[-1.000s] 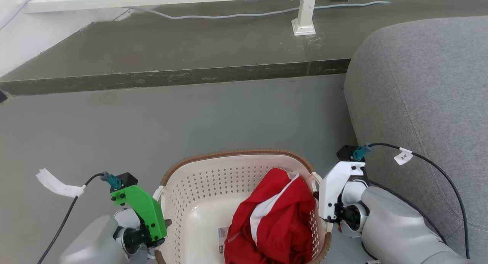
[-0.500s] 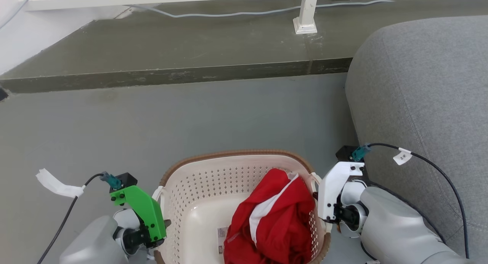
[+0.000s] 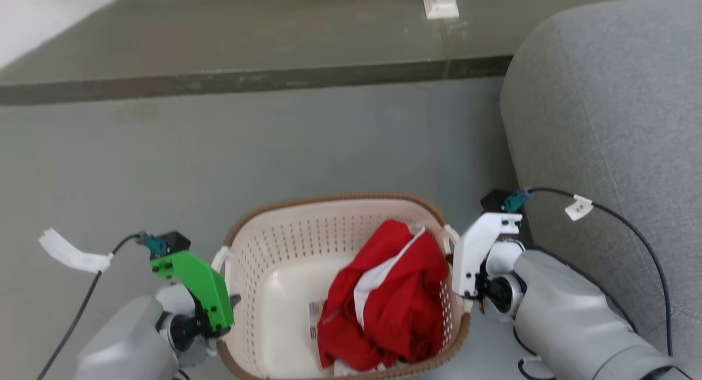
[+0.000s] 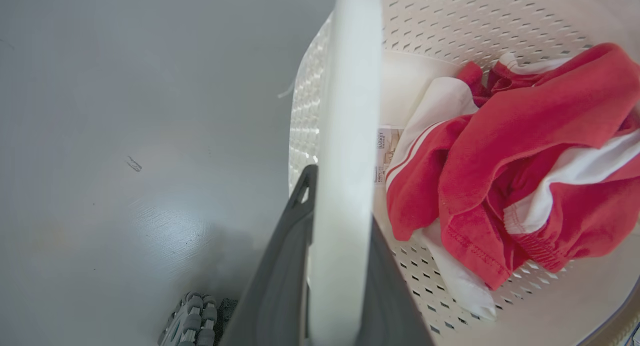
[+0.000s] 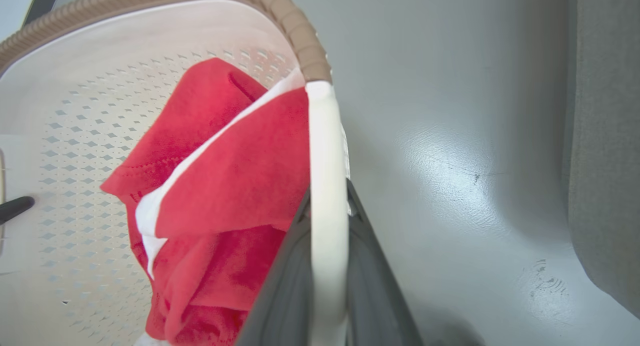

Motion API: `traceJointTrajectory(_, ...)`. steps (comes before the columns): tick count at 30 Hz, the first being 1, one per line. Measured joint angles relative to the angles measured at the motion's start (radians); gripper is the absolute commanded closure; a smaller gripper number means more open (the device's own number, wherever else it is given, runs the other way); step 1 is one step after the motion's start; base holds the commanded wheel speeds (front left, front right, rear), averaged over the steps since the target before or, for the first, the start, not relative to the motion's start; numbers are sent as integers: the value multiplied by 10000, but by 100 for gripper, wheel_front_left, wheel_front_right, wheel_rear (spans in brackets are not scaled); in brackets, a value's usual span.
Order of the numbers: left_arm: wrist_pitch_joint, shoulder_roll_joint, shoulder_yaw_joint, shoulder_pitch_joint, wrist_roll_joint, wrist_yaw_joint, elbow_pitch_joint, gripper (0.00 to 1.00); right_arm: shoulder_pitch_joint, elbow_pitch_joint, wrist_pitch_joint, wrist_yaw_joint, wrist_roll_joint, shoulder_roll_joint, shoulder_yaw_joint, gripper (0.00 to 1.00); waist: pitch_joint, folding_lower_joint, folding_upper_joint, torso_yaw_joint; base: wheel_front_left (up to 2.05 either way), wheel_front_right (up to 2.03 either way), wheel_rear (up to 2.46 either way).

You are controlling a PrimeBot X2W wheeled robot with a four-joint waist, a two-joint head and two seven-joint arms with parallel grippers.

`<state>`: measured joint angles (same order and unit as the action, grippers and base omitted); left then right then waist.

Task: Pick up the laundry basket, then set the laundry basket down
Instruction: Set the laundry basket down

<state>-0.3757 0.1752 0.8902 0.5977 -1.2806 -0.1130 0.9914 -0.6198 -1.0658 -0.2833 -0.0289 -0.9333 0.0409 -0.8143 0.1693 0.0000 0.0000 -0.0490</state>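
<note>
The left gripper (image 4: 340,221) is clenched on the white left handle (image 4: 350,111), the laundry basket (image 3: 329,198) — a red-and-white garment (image 3: 395,292) inside — spans crosswise between both arms over the grey floor (image 3: 274,149) beside the sofa (image 3: 603,95), and the right gripper (image 5: 327,206) clamps the right handle (image 5: 325,151) — both equally near.

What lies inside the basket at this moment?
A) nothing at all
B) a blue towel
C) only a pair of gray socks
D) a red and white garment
D: a red and white garment lies crumpled in the basket, toward its right side.
</note>
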Motion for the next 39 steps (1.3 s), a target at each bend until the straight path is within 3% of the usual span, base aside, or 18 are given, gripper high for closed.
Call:
traceJointTrajectory(7, 437, 151, 59, 335, 90, 0, -293, 100, -444, 92, 364, -255, 10, 12, -44, 100, 807, 0, 0, -27, 0, 0, 0)
traceJointTrajectory(39, 3547, 922, 65, 2066, 1237, -98, -943, 100, -1927, 874, 3310, -786, 360, -63, -286, 100, 5135, 1, 0, -335, 0, 0, 0)
